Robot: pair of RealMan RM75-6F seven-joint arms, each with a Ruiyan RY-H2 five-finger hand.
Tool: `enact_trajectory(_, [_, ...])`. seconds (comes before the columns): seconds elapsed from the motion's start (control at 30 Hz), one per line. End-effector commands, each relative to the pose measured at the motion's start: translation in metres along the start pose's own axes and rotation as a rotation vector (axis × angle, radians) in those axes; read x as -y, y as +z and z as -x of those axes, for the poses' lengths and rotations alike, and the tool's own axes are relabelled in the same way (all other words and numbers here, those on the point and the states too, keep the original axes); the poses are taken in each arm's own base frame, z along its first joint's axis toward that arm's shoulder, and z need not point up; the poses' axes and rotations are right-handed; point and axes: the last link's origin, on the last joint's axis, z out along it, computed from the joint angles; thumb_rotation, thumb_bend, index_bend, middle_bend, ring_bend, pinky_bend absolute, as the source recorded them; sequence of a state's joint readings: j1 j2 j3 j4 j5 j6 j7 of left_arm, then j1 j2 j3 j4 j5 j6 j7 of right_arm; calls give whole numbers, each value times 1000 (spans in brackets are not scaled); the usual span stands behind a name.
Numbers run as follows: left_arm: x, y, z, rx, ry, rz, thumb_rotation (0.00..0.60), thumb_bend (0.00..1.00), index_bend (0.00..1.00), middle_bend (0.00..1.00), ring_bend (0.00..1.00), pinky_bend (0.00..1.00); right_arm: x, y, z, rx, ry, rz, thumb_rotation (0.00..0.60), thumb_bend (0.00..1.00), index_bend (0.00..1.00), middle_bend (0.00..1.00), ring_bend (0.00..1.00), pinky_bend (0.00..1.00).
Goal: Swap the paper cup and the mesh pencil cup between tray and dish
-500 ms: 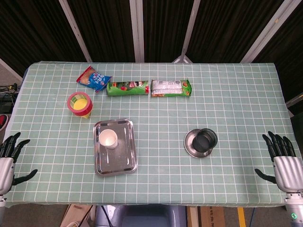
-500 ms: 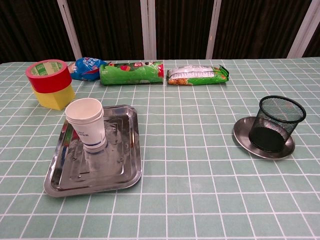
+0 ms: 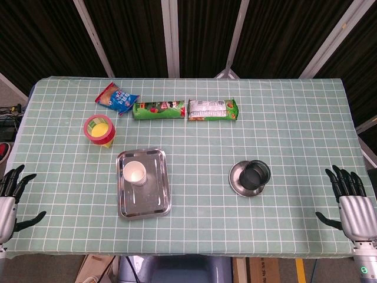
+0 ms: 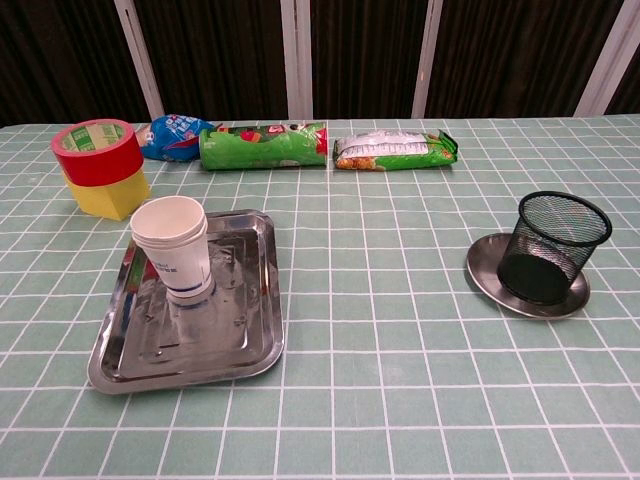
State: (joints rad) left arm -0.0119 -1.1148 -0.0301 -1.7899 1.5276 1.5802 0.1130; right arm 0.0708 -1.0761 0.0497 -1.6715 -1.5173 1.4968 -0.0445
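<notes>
On tray (image 4: 258, 330), paper cup (image 4: 174, 247) stands upright, mouth up; both hands spread, empty.

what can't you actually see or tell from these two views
- Left hand: head view's left edge cuts it; absent from chest view.
- Right hand: shown only at head view's lower right corner.
- Paper cup print: too small to read.
- Mesh pencil cup contents: dark interior, cannot tell.

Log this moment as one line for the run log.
paper cup in tray | pencil cup on dish | left hand open | right hand open | swap not started
</notes>
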Motion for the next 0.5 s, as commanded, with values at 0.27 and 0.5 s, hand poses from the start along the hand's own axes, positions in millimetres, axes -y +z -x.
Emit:
enact_trajectory(0.27, [-1,-2,-2,1,-8,-2,600,96,179,0,0,124,17,13,7,61,41,-58,600,0,0,0,0,0])
enact_trajectory(0.5, [0,1,0,2,-2,-9,600,96,179,0,0,125,58,57,10,171,68,-148,600,0,0,0,0,0])
